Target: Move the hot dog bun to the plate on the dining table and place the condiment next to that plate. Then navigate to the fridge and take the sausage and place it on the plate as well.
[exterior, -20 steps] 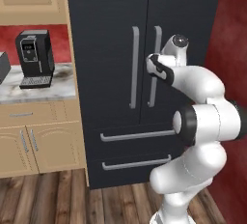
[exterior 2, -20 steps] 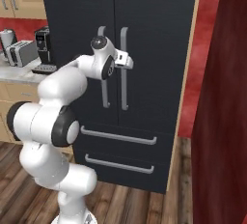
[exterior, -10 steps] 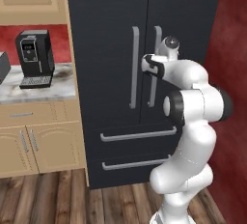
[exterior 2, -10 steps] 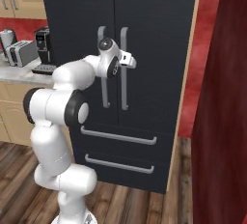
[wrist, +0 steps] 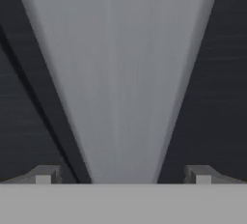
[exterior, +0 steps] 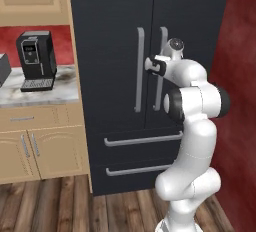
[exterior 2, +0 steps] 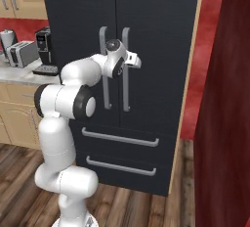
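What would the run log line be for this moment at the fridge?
stage: opening fridge | end effector: open, straddling right door handle | doors: closed | sausage: not yet reached

The tall black fridge (exterior: 120,51) stands shut, both upper doors closed and two drawers below. Its long silvery vertical handles (exterior 2: 102,69) sit side by side at the door seam, and each drawer carries a horizontal silvery bar.

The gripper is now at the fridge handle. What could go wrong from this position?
1. The open gripper straddles one long silvery handle of the tall black fridge. A second handle stands close beside, so a sideways drift might catch the wrong door.
2. The fingertips are not yet closed, so pulling now would probably slip off.
3. The white arm stands near the door and may block its swing.
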Robot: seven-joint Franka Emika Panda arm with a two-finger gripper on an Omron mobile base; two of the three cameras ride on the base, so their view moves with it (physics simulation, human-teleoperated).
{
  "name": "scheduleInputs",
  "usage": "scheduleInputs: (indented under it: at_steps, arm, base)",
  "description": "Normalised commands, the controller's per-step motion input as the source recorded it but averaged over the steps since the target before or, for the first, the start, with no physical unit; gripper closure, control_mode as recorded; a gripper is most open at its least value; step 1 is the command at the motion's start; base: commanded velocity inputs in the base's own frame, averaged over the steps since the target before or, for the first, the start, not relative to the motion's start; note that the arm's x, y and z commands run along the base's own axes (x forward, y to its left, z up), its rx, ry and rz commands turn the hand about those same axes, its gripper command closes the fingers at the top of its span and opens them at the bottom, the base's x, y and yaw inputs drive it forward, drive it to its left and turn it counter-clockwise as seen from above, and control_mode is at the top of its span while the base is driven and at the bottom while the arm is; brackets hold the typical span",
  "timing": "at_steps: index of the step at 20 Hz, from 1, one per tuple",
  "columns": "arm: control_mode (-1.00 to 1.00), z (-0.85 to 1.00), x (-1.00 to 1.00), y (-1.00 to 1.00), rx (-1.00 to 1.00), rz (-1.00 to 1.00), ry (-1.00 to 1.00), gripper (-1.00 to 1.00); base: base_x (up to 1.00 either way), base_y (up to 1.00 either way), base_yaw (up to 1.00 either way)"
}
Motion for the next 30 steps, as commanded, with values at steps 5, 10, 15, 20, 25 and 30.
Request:
scheduleInputs:
  at_steps: [5, 10, 15, 20, 25, 30]
  arm:
    - [-1.00, -0.20, 0.63, -0.06, 0.00, 0.00, 0.00, 1.00]
    - [-1.00, -0.11, 0.35, -0.05, 0.00, 0.01, 0.00, 1.00]
    - [-1.00, 0.00, -0.34, -0.10, 0.00, 0.00, -0.01, 1.00]
    - [-1.00, 0.22, -0.80, -0.12, 0.00, -0.01, 0.00, 1.00]
    - [-1.00, 0.44, -0.91, -0.21, 0.05, -0.02, 0.02, 1.00]
    - [-1.00, 0.55, -0.86, -0.26, 0.09, -0.01, 0.04, 1.00]
  base:
    - [0.00, 0.00, 0.00]
    - [0.00, 0.00, 0.00]
    - [0.00, 0.00, 0.00]
    - [0.00, 0.00, 0.00]
    - [0.00, 0.00, 0.00]
    - [0.00, 0.00, 0.00]
